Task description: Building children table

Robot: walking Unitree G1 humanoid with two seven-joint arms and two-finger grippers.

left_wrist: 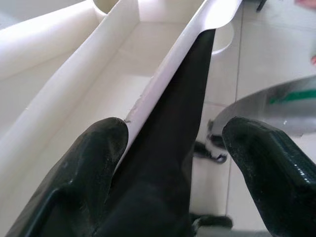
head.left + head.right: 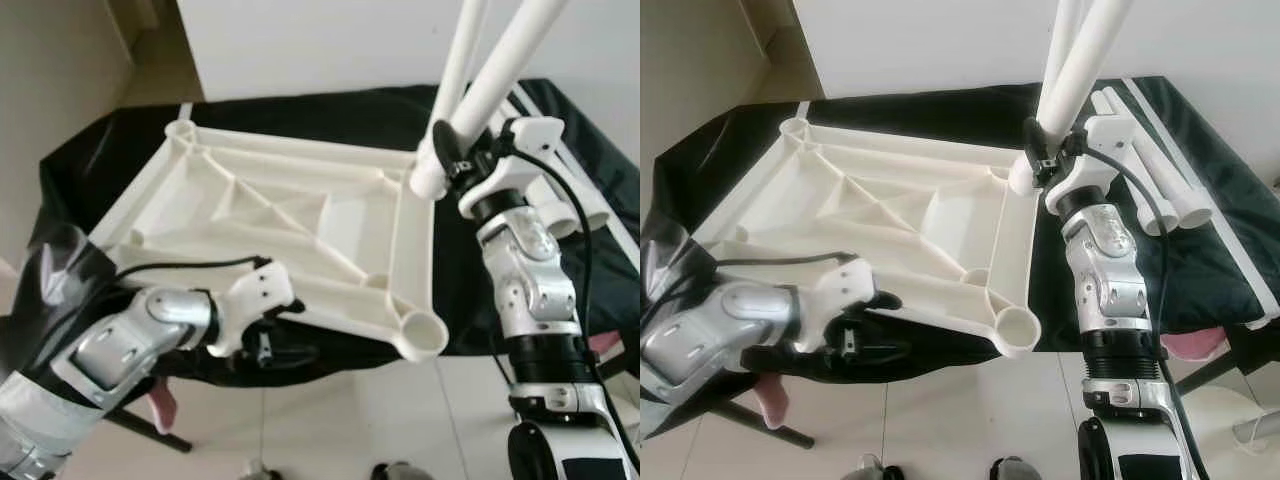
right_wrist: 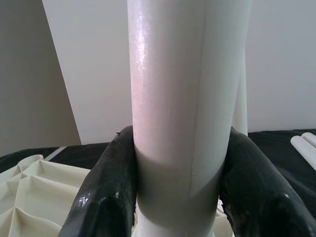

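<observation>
Gripping white leg (image 3: 182, 123) upright between my right gripper (image 2: 1045, 160) fingers at 2 o'clock corner of the upturned table frame (image 2: 290, 220); left gripper (image 1: 177, 163) fingers straddle its 6 o'clock rim, parted. Spare legs (image 2: 1160, 190) lie at 3 o'clock on the black-draped tabletop (image 2: 110, 140).

The upturned tabletop (image 2: 300, 230) covers most of the black cloth (image 2: 90, 150), two upright legs (image 2: 500, 70) crowd its far right corner, and spare legs (image 2: 1160, 190) lie just beside.

The upturned tabletop (image 2: 290, 225) lies on the bench (image 2: 90, 150), its near edge overhanging the floor (image 2: 340, 420). A leg (image 2: 495, 85) stands in its far right corner socket, another held just in front. Spare legs (image 2: 1160, 190) lie right of it.
</observation>
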